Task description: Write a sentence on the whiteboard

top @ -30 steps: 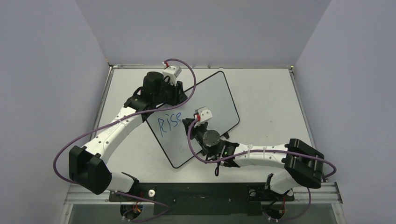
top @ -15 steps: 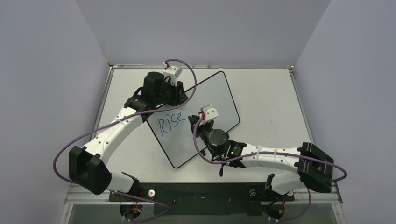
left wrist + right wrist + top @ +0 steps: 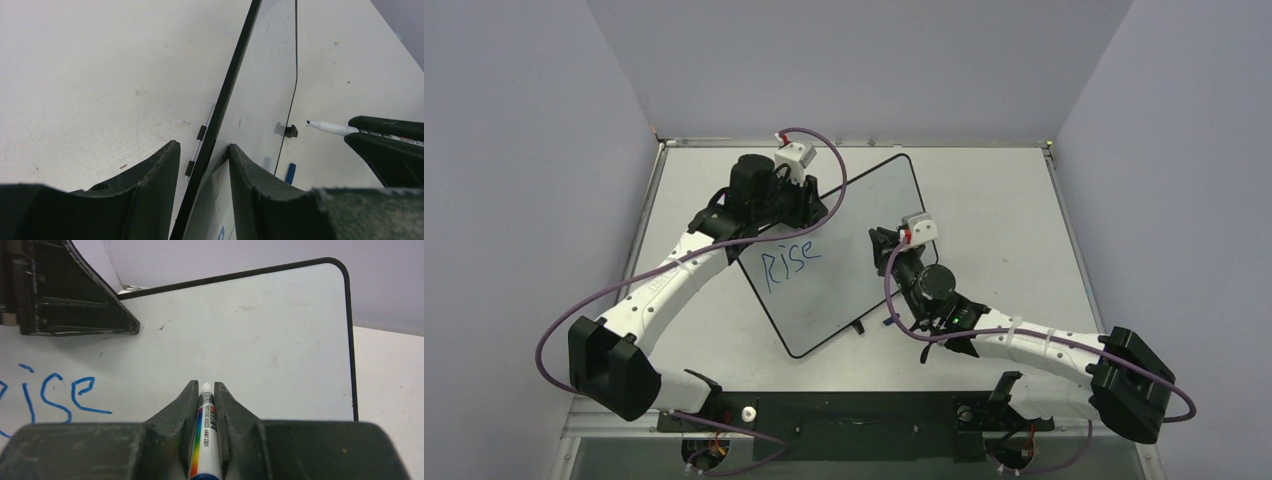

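Blue ink so far limited to "Rise", opening word of the sentence, on the left half of the whiteboard; remaining words not yet written. Whiteboard position: mid-bench, propped at a slant, long axis from near-left to far-right in the top view, lettering along that axis.

Right fingers: closed on the marker, barrel clamped lengthwise, nib end forward. Left fingers: clamped over the top edge of the whiteboard, one finger on each side of the black frame.

Governing relation: blank face directly ahead of the right fingers, to the right of "Rise". Marker axis aimed at the face, roughly square to it. Nib clear of the surface in the left wrist view. Right arm nearer to the blank area; left arm committed to holding.

Probable next step: advance along the marker axis to contact, a word gap past the final "e", then stroke onward along the long axis. Keep pressure light; judged risk of pushing the slanted board back against the left grip.

Surface: glossy white, faint smudges, one black foot visible. Small blue piece on the bench just beside the board, possibly the marker cap. Bench matt off-white, lightly scuffed; pale lilac walls on three sides
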### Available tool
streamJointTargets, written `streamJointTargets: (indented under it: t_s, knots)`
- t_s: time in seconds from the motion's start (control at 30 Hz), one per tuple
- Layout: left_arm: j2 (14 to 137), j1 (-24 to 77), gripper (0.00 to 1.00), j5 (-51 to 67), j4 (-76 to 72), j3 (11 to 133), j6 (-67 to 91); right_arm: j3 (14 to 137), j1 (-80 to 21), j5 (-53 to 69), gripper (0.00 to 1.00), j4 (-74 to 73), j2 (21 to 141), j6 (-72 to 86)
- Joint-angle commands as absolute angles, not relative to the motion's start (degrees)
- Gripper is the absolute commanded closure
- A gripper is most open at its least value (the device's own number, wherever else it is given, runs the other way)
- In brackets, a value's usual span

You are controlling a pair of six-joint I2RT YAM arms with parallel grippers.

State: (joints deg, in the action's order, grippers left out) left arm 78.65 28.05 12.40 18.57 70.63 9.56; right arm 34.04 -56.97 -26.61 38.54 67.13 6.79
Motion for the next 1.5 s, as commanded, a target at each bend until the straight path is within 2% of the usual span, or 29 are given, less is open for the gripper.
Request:
streamJointTargets:
  t_s: [0.0, 0.33, 1.47]
  knots:
    - [75.7, 28.2, 1.00, 12.9, 13.8, 71.4, 7.2, 32.6, -53.6, -18.2, 1.00, 42.9, 65.3, 7.6]
    - [75.2, 28.2, 1.00, 12.7, 14.0, 71.1, 6.4, 32.5, -52.4, -7.6, 1.00, 49.7, 69.1, 6.8]
    - [74.7, 28.9, 1.00, 13.2, 13.6, 70.3, 4.7, 40.5, -52.3, -13.5, 1.00, 46.6, 78.2, 6.1]
